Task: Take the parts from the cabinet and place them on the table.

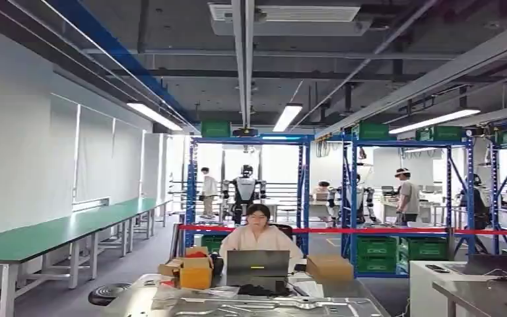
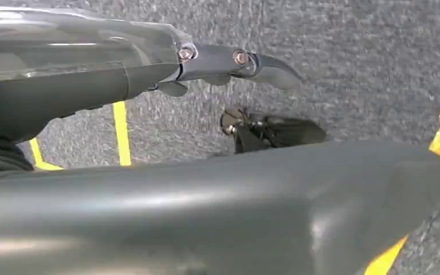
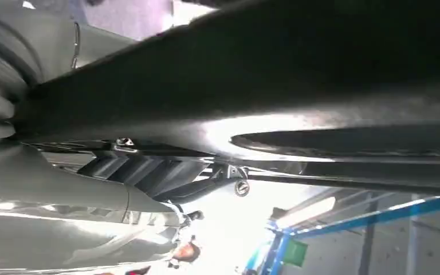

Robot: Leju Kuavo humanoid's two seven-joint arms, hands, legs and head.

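A stamped silver metal part (image 1: 264, 308) lies on the steel table (image 1: 129, 304) at the lower edge of the head view. My left hand (image 2: 229, 86) hangs over grey carpet, its fingers (image 2: 263, 64) stretched out and apart from the thick thumb (image 2: 217, 212), with nothing between them. In the right wrist view my right hand (image 3: 149, 172) has dark fingers (image 3: 140, 171) bent beside a broad dark surface (image 3: 298, 86). Whether it is a part, and whether the hand holds it, I cannot tell.
A person (image 1: 259, 232) sits behind a laptop (image 1: 258, 263) across the table, between cardboard boxes (image 1: 191, 269). Red tape (image 1: 370, 230) spans blue racks (image 1: 353, 198) holding green crates (image 1: 377, 247). Green benches (image 1: 53, 232) line the left wall. Yellow floor tape (image 2: 121, 133) runs under my left hand.
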